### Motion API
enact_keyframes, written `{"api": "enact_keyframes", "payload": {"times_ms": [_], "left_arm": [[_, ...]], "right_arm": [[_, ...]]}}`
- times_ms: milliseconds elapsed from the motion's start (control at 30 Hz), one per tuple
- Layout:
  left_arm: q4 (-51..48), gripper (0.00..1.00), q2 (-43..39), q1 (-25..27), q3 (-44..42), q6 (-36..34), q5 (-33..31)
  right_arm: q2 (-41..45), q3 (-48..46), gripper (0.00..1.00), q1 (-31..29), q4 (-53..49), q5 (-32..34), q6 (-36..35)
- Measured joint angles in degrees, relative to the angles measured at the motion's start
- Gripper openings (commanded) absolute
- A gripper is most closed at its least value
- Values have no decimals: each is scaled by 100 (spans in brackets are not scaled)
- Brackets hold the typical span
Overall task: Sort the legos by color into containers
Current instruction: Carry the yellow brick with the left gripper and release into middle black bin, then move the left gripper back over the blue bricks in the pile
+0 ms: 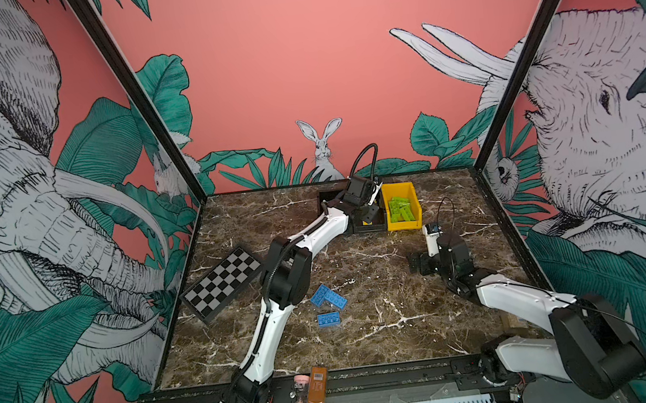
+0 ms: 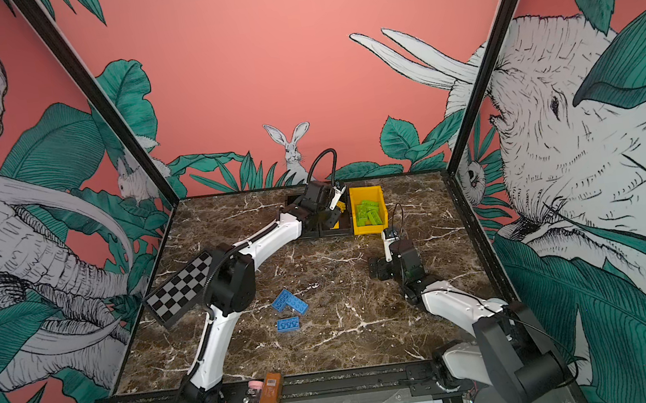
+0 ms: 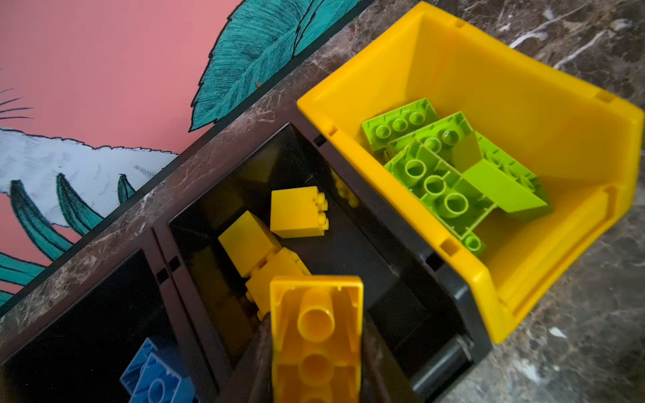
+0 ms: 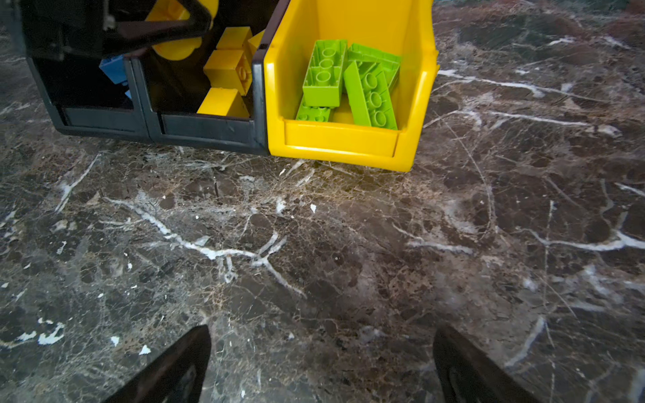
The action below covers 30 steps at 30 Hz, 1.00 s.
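Far row, three bins: left black bin point(image 4: 99, 118) held blue bricks point(image 3: 153, 377); middle black bin point(image 4: 206, 127), at least three yellow bricks point(image 3: 298, 211), my left end effector point(image 3: 317, 335) pinching a fourth yellow brick point(image 3: 316, 296) above it; yellow bin point(image 4: 340, 139), rightmost, at least four green bricks point(image 3: 434, 185). Three loose blue bricks point(image 1: 326, 296) lay nearer on the worktop point(image 4: 314, 244). My right end effector point(image 4: 321, 329) stood spread.

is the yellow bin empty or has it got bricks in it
Not empty: the yellow bin holds a loose pile of lime green bricks, visible in both wrist views.
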<state>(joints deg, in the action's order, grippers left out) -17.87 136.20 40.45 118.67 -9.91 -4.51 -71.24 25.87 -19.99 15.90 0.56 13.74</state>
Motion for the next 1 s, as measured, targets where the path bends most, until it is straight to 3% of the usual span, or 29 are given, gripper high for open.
{"api": "enact_keyframes", "payload": {"times_ms": [67,167,200,267,500,600,800,1000], "left_arm": [[-79,31,136,-4,186,-61,24],[-221,68,275,-20,431,-142,44],[-243,76,291,-48,483,-151,59],[-291,83,302,-72,577,-179,66],[-463,89,208,-199,673,-160,42],[-678,89,-210,-232,260,-35,-4],[-973,89,-2347,-229,-1958,424,-264],[-1414,89,-4363,-216,-4030,1574,-271]], "right_arm": [[-15,0,98,0,24,-46,-2],[-17,0,98,0,55,-85,-2],[-17,0,98,0,66,-92,-2],[-17,0,98,0,87,-107,-2],[-22,0,98,0,136,-144,-4],[-63,0,98,0,144,-151,-4],[-160,0,98,0,140,-144,2],[-323,35,98,0,90,-94,20]]}}
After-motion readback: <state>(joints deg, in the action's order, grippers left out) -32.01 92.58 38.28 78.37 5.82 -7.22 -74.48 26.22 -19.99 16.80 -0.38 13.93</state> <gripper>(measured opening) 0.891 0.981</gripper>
